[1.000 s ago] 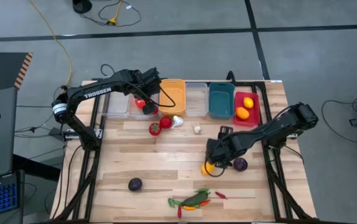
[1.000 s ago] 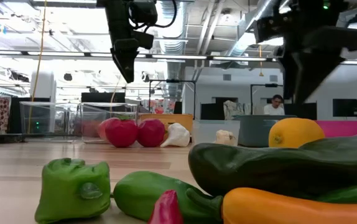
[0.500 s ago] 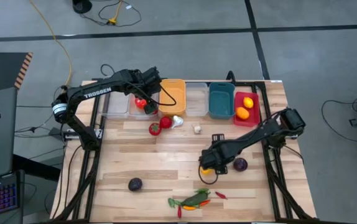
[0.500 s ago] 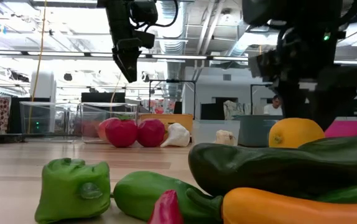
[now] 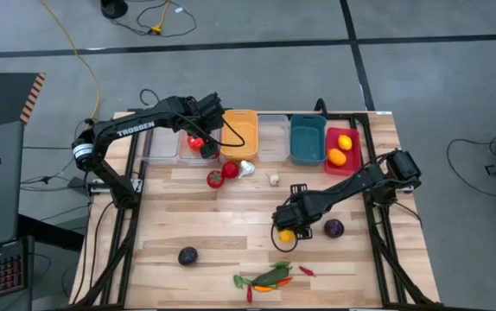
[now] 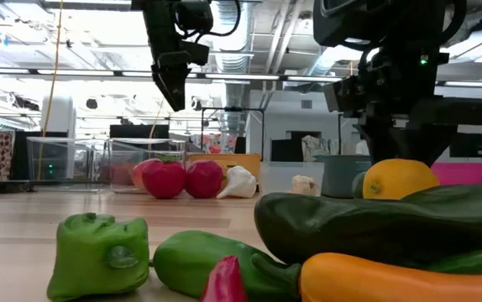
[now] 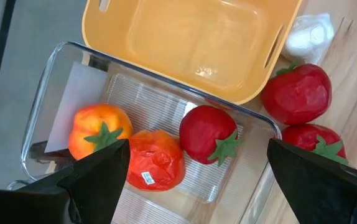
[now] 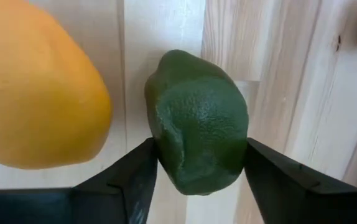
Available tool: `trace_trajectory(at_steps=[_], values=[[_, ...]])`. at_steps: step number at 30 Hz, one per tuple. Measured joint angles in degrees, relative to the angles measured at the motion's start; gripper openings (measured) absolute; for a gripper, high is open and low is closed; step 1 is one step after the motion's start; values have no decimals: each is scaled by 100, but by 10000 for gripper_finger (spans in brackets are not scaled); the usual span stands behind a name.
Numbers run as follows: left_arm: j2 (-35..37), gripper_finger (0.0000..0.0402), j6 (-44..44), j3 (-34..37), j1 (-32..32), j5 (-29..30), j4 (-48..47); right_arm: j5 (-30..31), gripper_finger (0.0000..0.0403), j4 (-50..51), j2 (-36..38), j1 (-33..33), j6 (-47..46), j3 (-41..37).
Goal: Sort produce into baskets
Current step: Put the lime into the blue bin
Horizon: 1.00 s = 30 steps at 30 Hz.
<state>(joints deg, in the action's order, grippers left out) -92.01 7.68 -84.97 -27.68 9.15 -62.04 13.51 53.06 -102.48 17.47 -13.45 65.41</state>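
Two arms work over the wooden table [image 5: 231, 216]: the right gripper [image 5: 284, 226] is down on the boards at about four o'clock from the table's middle, its two dark fingers [image 8: 135, 177] pressed against either side of a green lime [image 8: 197, 121], so it is closed around that lime, with a yellow-orange lemon [image 8: 35, 87] touching or just beside it on the wood. The left gripper [image 5: 206, 142] hangs with its jaws spread wide and empty above a clear bin [image 7: 60, 81] at the table's eleven o'clock, in which lie a red tomato [image 7: 208, 134], a red-orange tomato with a sticker [image 7: 157, 160] and an orange-yellow tomato [image 7: 94, 127]. Just to that bin's three o'clock stand the empty orange-yellow bin [image 5: 241, 131], another clear bin [image 5: 273, 138], a teal bin [image 5: 307, 138] and a red bin [image 5: 352, 160] holding two oranges [image 5: 338, 157]. On the boards just in front of the bins lie two more red tomatoes [image 5: 222, 174], a white garlic bulb [image 5: 247, 168] and a smaller garlic clove [image 5: 274, 180]. A dark purple ball [image 5: 334, 228] rests just at three o'clock of the right gripper; a blackish, avocado-like thing sits at seven o'clock of the table. At six o'clock, near the front edge, lies a heap of green vegetables and thin chilies [image 5: 270, 278]
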Motion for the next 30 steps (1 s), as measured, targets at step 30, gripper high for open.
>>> trace_trajectory(at_steps=[30], values=[[22,367,260,0,2,-278,-15,1663,227,1683,1510,-2393,299,461]])
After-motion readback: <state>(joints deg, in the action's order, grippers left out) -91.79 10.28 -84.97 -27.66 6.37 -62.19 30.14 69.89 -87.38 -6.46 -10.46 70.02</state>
